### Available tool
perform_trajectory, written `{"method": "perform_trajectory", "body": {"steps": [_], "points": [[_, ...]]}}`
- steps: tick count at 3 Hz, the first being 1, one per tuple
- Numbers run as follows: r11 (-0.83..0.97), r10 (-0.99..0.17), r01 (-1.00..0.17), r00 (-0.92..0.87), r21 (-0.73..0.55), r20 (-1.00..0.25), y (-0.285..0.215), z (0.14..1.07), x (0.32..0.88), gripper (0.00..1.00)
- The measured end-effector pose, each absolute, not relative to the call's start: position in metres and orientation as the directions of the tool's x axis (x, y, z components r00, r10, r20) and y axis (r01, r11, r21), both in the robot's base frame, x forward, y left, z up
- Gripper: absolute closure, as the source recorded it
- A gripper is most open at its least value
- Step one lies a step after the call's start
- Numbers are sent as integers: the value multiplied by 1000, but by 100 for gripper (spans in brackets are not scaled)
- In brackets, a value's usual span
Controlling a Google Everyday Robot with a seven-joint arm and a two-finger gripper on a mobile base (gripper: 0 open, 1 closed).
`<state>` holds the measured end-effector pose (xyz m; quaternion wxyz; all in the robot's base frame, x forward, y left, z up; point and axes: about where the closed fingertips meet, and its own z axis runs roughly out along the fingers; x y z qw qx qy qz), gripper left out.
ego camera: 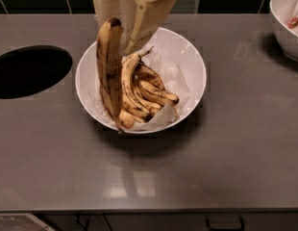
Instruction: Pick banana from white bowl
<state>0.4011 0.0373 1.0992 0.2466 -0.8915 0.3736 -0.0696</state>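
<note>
1. The grey worktop (187, 167) carries everything; a round dark opening (29, 71) is set in it at the left.
2. The white bowl (203, 69) sits mid-worktop, lined with crumpled paper (180, 78).
3. The gripper (121, 30) is at the top centre, above the bowl's far side, clamped on the upper end of the banana (109, 66).
4. The banana hangs nearly upright, its lower tip over the bowl's near rim. The grasp looks made and the lift well along. What is left is carrying it clear.
5. The shorter bananas (144, 93) lie in the bowl.
</note>
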Motion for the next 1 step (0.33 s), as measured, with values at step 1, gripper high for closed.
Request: {"method": "perform_trajectory", "body": {"steps": [1], "points": [[-599, -701, -632, 711, -492, -60, 37, 1099, 401, 100]]}}
